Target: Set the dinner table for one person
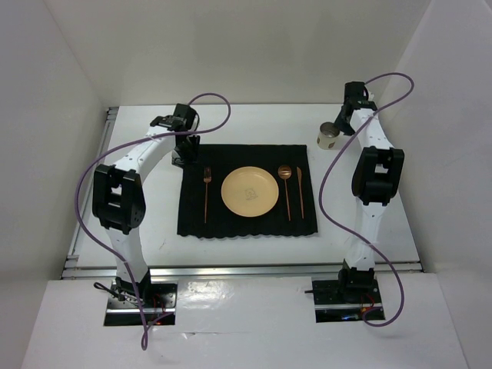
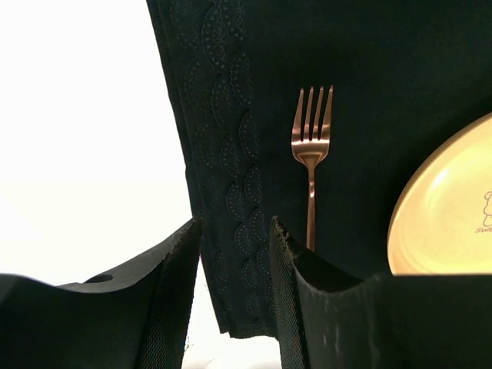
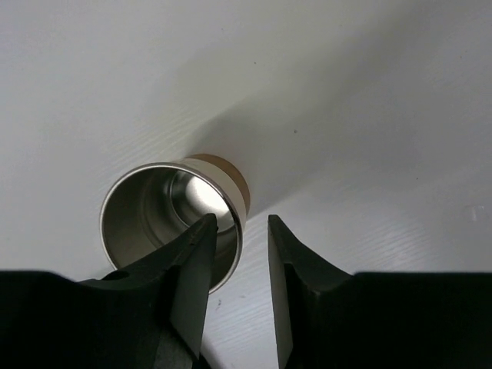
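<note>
Over on the left, the left gripper [image 2: 234, 231] hangs above the 10 o'clock corner of the black mat [image 1: 254, 227], its jaws roughly half open with the cloth's patterned edge running up the gap between them and nothing held. The mat lies in the middle of the dinner table [image 1: 254, 123], the big white top that fills the floor of the enclosure, silver rail on its near and left edges. On the mat, a copper fork [image 2: 310, 154] lies at 9 o'clock from the yellow plate [image 1: 250, 191], tines pointing to the far side. The plate sits dead centre. At its 3 o'clock lie a copper spoon [image 1: 286, 188] and, just beside it, a slim knife [image 1: 300, 192]. Off the mat, at 2 o'clock from the plate, a steel cup [image 3: 165, 223] stands upright on bare table. The right gripper [image 3: 238, 223] straddles its rim, one finger inside and one outside, jaws part open, with a sliver of table showing between the outer finger and the wall.
</note>
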Tool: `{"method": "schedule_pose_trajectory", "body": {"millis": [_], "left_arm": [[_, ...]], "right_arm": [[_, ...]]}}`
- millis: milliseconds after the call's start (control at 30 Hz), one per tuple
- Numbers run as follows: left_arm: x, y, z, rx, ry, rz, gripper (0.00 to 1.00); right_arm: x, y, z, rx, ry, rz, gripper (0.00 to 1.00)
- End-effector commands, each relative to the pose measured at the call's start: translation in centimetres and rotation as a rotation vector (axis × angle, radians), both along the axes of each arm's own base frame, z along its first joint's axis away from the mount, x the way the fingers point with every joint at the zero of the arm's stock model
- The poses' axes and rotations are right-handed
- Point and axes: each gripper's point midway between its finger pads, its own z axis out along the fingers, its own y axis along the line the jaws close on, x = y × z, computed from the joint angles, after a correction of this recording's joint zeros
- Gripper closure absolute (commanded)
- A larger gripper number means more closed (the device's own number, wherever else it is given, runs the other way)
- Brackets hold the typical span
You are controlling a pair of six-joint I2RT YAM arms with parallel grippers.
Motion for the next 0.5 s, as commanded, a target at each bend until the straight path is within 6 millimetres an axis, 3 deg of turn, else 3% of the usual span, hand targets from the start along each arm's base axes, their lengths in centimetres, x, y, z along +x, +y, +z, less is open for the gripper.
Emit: {"method": "schedule_pose_trajectory", "body": {"millis": [0,67,167,200,267,333,400,467], "left_arm": [[0.0,0.2,1.8,-0.010,-0.049,-0.010,0.52],[0.1,0.3,1.8,-0.002,-0.051,-0.006,0.52],[0.1,0.3,2.2,-0.004,-0.060,-0.006,0.52],[0.0,0.1,2.2,-0.015,-0.057,-0.011,0.52],[0.2,-0.1,2.5,-0.025,-0.064,-0.015,0.52],[0.2,-0.1,2.5,-0.025,-0.064,-0.015,0.52],[0.2,-0.1,2.5,-0.025,-0.064,-0.015,0.52],[0.2,-0.1,2.5,-0.022,-0.064,-0.023,0.52]], "right_arm": [[0.1,-0.4,-1.0,-0.006,0.006,0.004,0.61],[-0.5,-0.3,-1.9,-0.004,0.032,0.004,0.63],[-0.3,-0.5,-1.8,-0.017,0.027,0.005,0.71],[-0.3,-0.6,-1.8,-0.023,0.030,0.013,0.81],[-0.1,-0.4,-1.7,-0.022,0.020,0.027,0.89],[-0.1,-0.6,-0.7,-0.030,0.008,0.021,1.00],[0.0,-1.1,1.0,-0.058,-0.012,0.011,1.00],[-0.2,0.2,3.0,-0.095,-0.025,0.051,1.00]]}}
